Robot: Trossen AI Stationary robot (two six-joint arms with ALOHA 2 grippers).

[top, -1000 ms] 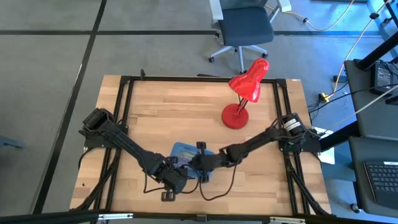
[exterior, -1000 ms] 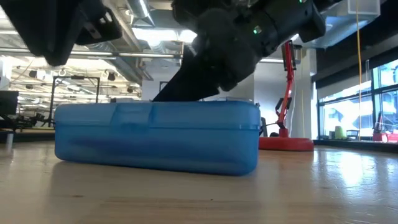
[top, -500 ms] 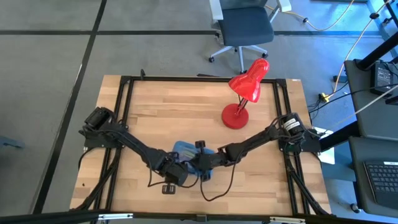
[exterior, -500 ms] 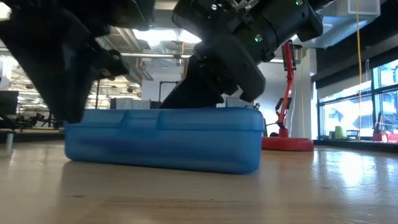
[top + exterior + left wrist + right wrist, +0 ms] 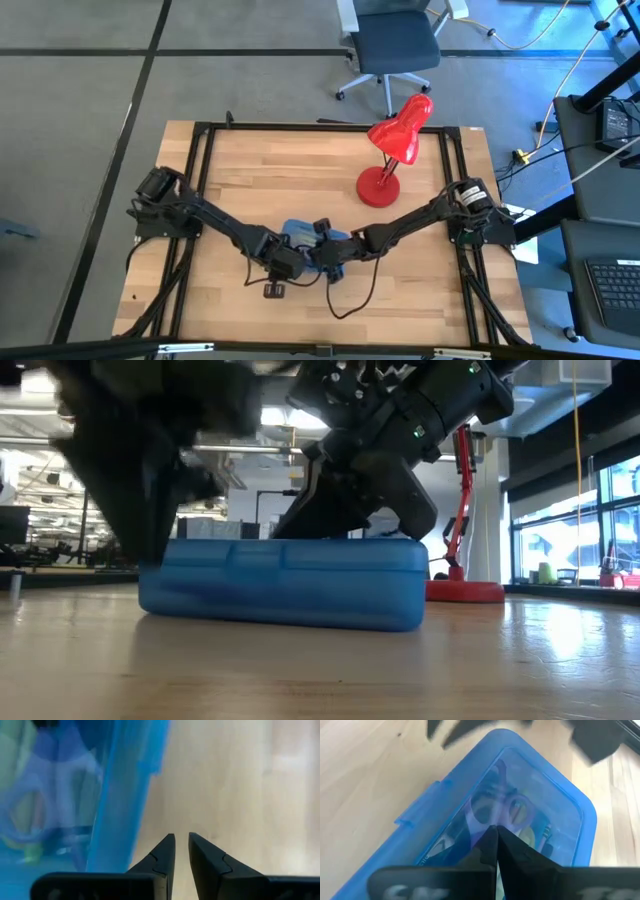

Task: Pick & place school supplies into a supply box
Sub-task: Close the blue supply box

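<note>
The flat rectangular translucent blue plastic supply box [image 5: 285, 582] lies with its lid facing up near the front edge of the light wooden slatted table [image 5: 300, 180], about midway across it. Through the clear lid, in the right wrist view, the purple-handled scissors [image 5: 492, 810] show lying inside among other thin supplies, which are too blurred to tell apart.

The left gripper [image 5: 181, 851] sits low at the box's left end, just beside its side wall. Its two dark fingers [image 5: 162, 855] stand almost together with only a narrow slit between them, and nothing is held in that slit; bare wood shows past the tips. From above, the left gripper [image 5: 283, 262] lies over the box's left front corner, its arm stretching back to the table's left edge.

The right gripper [image 5: 495, 842] is over the lid of the box, its fingers pressed together into one closed point that rests on or just above the clear panel; whether it actually touches cannot be told. From above, the right gripper [image 5: 325, 255] covers the box's right part, and its arm runs back to the table's right edge. In the low view both dark arms crowd down onto the box from above.

Farther back on the table, well apart from the box, stands the red desk lamp [image 5: 392, 150] on its round base. Beyond the table's far edge, on the grey floor, is a dark office chair [image 5: 392, 45].
</note>
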